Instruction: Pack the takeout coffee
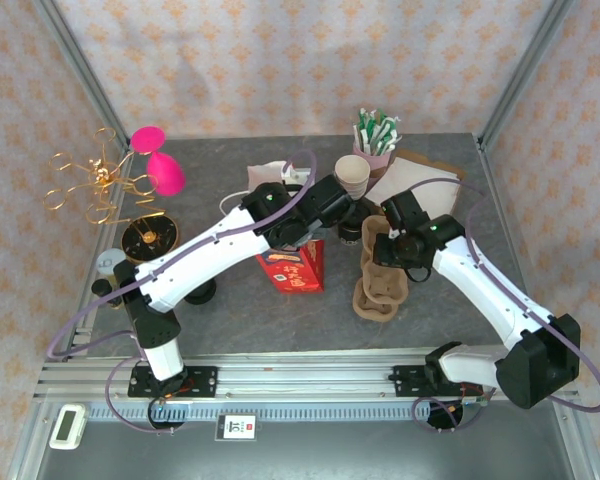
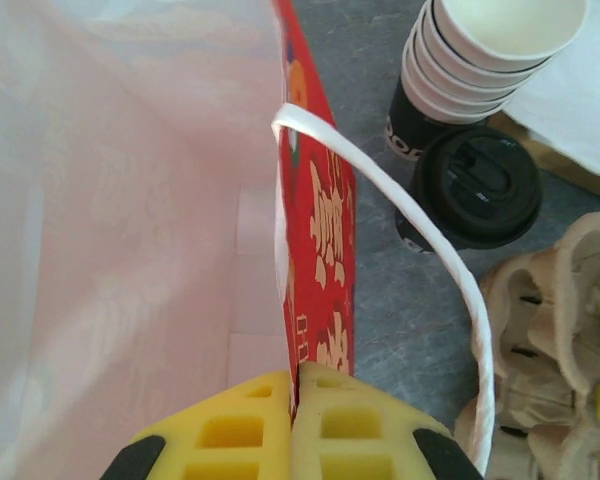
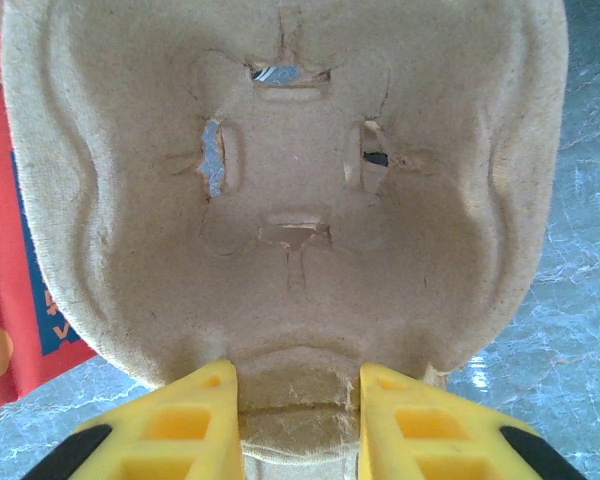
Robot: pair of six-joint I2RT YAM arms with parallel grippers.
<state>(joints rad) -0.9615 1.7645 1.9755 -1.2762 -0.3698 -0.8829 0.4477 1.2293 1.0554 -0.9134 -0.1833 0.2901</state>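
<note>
A red paper bag (image 1: 293,268) with gold print stands mid-table, its white inside and white handle (image 2: 450,260) seen in the left wrist view. My left gripper (image 1: 315,232) (image 2: 295,385) is shut on the bag's top edge, pinching the red wall (image 2: 325,230). A black-lidded coffee cup (image 2: 475,190) stands just right of the bag, next to a stack of paper cups (image 1: 352,175) (image 2: 490,50). My right gripper (image 1: 390,250) (image 3: 298,385) is part open around the rim of a brown pulp cup carrier (image 1: 380,285) (image 3: 300,150), which lies beside the bag (image 3: 0,250).
A cup of straws and sachets (image 1: 377,135) and brown paper (image 1: 420,180) sit at the back right. A pink object (image 1: 160,165), a gold wire stand (image 1: 90,185) and a black round disc (image 1: 148,238) are at the left. The bag's white inside shows behind my left arm.
</note>
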